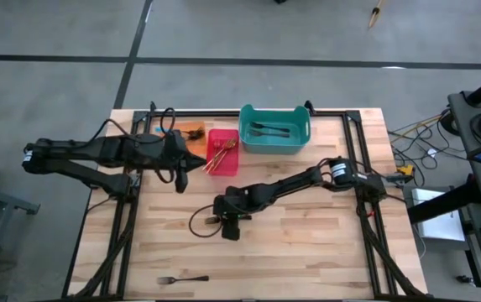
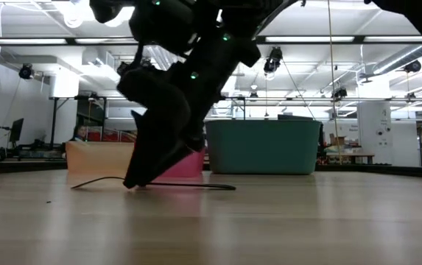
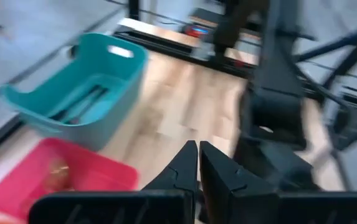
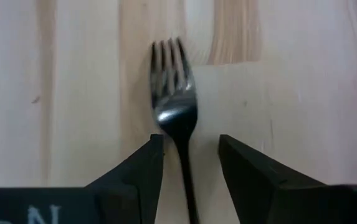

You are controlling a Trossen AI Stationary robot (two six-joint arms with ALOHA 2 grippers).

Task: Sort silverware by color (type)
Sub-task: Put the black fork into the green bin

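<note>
Down at the table (image 4: 303, 74), my right gripper (image 4: 189, 163) stands with jaws parted, a dark grey fork (image 4: 173, 93) lying flat between them, untouched. Meanwhile my left gripper (image 3: 199, 163), jaws pinched together, hangs beside the red bin (image 3: 97, 171).

The right gripper (image 4: 187, 165) is pointing down at mid-table, fingers spread. The left gripper (image 3: 198, 163) is hovering, fingers closed together.
</note>
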